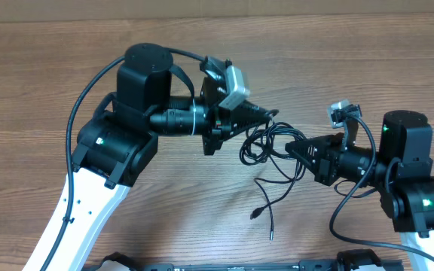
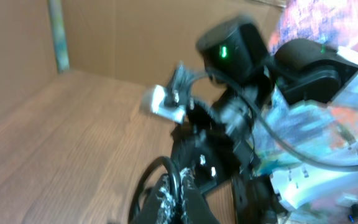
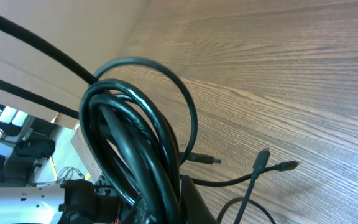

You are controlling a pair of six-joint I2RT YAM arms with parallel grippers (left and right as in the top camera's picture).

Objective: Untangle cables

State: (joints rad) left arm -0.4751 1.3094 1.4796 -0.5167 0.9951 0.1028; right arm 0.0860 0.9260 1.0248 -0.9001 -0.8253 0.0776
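Wood table (image 1: pixel 202 203); cables (image 1: pixel 261 144) tangled mid-table; grip state unclear, left-wrist view blurred.

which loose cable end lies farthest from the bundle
The thin strand's tip, lowest in the overhead view; the chunkier plug end stops short of it.

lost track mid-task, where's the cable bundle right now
In the overhead view the cable bundle is right of centre, between the left gripper and right gripper, loose ends trailing toward the robot.

Cables (image 1: pixel 258 144) (black, tangled) over the wooden table (image 1: pixel 36 90).
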